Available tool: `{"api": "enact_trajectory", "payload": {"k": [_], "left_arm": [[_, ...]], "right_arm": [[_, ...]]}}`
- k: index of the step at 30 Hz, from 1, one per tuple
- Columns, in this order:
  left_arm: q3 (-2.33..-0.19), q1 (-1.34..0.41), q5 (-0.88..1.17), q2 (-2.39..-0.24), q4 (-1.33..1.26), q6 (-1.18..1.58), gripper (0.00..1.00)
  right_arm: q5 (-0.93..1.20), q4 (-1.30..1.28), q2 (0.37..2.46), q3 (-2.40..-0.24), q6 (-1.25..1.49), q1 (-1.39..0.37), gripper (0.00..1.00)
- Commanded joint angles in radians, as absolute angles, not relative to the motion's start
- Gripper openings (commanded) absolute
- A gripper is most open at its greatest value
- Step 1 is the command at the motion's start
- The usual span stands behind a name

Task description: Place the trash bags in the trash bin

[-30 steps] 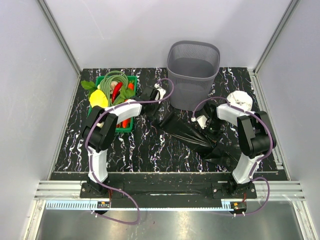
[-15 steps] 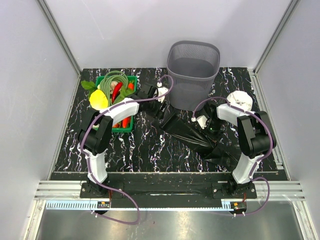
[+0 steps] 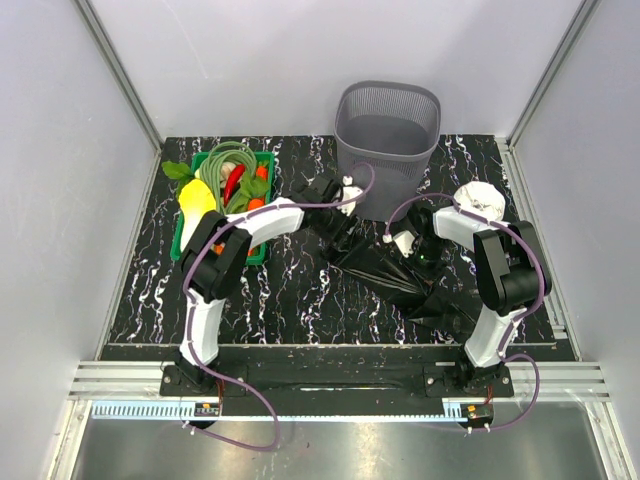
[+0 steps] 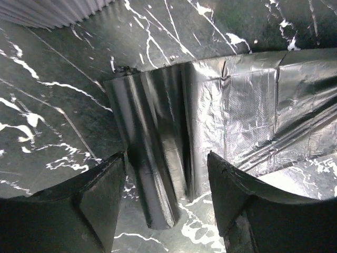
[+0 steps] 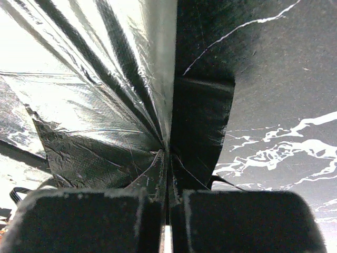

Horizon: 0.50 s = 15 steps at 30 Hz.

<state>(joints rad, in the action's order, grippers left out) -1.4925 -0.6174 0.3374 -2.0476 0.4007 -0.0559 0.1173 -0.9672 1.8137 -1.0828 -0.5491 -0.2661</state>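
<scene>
While pale walls ring the marbled table, left jaws gape empty; right jaws pinch trash bag.

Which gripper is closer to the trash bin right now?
Left. The left gripper, open, is just beside the trash bin; the right gripper sits farther off, shut on the trash bag.

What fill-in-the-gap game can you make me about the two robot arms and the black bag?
1. The right gripper is ___ on the trash bag.
2. The left gripper hangs over a fold of the trash bag with its jaws ___.
3. The mesh trash bin is coloured ___.
4. The vegetable crate is coloured ___.

Missing words: shut, open, grey, green.
</scene>
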Motion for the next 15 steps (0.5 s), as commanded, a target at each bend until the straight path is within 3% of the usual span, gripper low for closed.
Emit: {"api": "enact_trajectory", "payload": {"k": [1, 15], "left_arm": [[-1.539, -0.646, 0.197, -2.077, 0.384, -0.078, 0.66], [-1.503, -0.647, 0.120, -2.111, 0.351, -0.133, 0.65]], "right_arm": [[0.115, -0.885, 1.842, -1.063, -0.555, -0.256, 0.00], [0.130, -0.876, 1.845, -1.052, -0.557, -0.256, 0.00]]}}
